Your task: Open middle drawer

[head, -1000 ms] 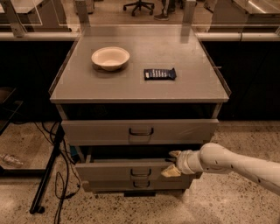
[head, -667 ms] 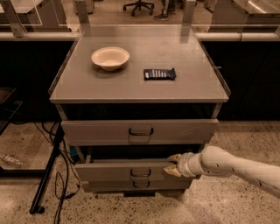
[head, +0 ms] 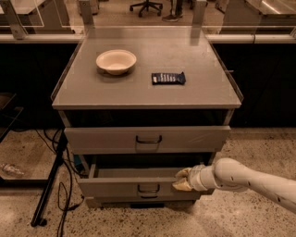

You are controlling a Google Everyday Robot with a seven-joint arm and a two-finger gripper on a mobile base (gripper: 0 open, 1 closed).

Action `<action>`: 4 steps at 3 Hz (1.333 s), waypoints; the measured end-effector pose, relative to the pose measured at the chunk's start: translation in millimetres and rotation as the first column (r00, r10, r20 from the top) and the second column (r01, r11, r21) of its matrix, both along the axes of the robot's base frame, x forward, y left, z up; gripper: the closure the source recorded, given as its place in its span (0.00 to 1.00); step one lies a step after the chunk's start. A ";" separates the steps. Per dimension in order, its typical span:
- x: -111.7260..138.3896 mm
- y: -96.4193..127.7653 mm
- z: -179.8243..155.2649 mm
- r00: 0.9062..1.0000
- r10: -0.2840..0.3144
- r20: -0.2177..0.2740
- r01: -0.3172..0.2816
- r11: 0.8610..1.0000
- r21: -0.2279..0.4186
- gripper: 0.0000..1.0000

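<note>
Camera view from my end, nearest stuff first: down at 7 o'clock a black stand leg (head: pixel 48 185) slants across the speckled floor with some loose cables (head: pixel 64 196) trailing beside it. The white arm (head: pixel 252 179) comes in from the 4 o'clock edge and reaches left, ending with the gripper (head: pixel 181 179) right up against the top edge of the middle drawer (head: pixel 115 187), just to the right of its small dark pull (head: pixel 148 189). The gripper is shut, but honestly can't tell whether it actually has hold of anything, it just sits tight against the drawer front. That drawer sits pulled out partway, so its front is forward of the one above and I'm looking down into a shadowy gap behind it. Tucked under it, only a thin strip of the lowest drawer (head: pixel 138 202) shows. Above, near dead centre, the top drawer (head: pixel 194 138) looks closed, handle in the middle. Further back on the grey cabinet top (head: pixel 138 95), a cream bowl (head: pixel 116 61) sits around 11 o'clock and a dark flat packet (head: pixel 168 78) lies just to its right, the two apart. Way back at 12 o'clock there's the base of an office chair (head: pixel 147 5).
</note>
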State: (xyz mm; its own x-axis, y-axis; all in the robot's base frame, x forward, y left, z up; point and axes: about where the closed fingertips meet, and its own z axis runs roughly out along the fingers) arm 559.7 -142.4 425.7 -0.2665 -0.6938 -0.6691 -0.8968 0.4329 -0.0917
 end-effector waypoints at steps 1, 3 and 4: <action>-16.1 -5.3 3.0 1.000 0.007 -0.002 -0.007 1.000 0.002 1.00; -19.8 -6.0 3.5 1.000 0.007 -0.003 -0.007 1.000 0.002 0.85; -19.8 -6.0 3.5 1.000 0.007 -0.003 -0.007 1.000 0.002 0.62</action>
State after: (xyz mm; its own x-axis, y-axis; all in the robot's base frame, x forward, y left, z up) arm 539.9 -148.4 429.2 -0.2637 -0.6944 -0.6695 -0.8999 0.4270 -0.0884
